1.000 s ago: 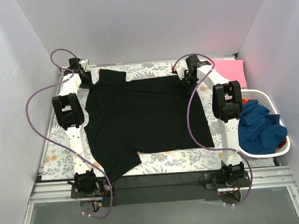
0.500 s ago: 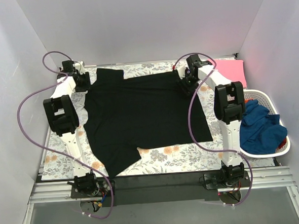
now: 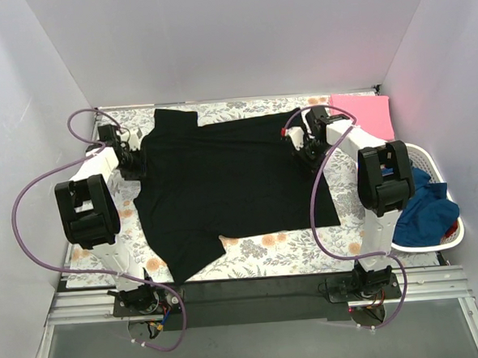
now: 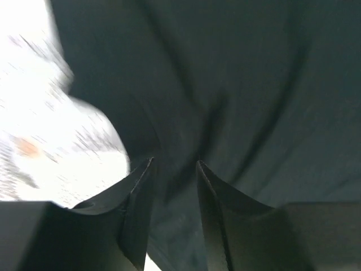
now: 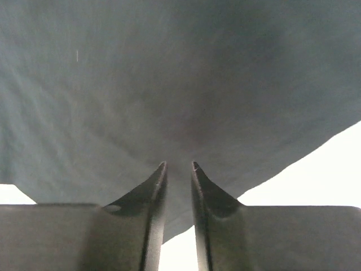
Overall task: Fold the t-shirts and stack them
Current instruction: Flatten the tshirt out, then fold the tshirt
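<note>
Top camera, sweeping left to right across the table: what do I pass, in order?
left gripper → black t-shirt → right gripper → pink cloth → white laundry basket

— What differs on the left?
— The left claw [image 3: 129, 159] has come nearer along the black t-shirt's [image 3: 231, 179] left edge, off the counter's [image 3: 276, 247] far corner. Its arm bows out further left.
— And the right?
— The right claw [image 3: 304, 145] has also come nearer, and its elbow now overlaps the basket [image 3: 455, 232].
</note>
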Robot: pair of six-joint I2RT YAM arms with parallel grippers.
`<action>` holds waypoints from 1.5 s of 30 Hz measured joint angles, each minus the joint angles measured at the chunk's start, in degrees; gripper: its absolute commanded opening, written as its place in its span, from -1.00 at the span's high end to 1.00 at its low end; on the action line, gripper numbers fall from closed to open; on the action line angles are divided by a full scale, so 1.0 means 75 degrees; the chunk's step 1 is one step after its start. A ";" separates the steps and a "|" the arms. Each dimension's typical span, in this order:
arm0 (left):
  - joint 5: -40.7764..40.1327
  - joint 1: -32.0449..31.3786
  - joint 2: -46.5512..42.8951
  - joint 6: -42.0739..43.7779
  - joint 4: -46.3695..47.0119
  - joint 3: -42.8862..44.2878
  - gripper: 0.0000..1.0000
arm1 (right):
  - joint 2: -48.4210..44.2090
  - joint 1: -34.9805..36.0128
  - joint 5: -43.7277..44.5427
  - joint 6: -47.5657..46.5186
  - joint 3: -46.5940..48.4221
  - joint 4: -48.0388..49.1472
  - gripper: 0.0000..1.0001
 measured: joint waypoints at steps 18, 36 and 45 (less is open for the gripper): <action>-0.0711 0.0522 0.1169 -0.0370 -0.0303 0.0423 0.53 | 0.0329 0.0009 -0.0029 0.0087 -0.0458 -0.0119 0.52; 0.1393 0.0592 -0.1020 0.2069 -0.2124 0.0831 -0.21 | -0.2203 0.0210 -0.0574 -0.0816 -0.0968 -0.0772 -0.07; 0.1743 0.0408 -0.3185 0.4765 -0.3730 -0.2127 -0.17 | -0.3264 0.0297 0.0166 -0.2192 -0.3378 -0.1093 0.11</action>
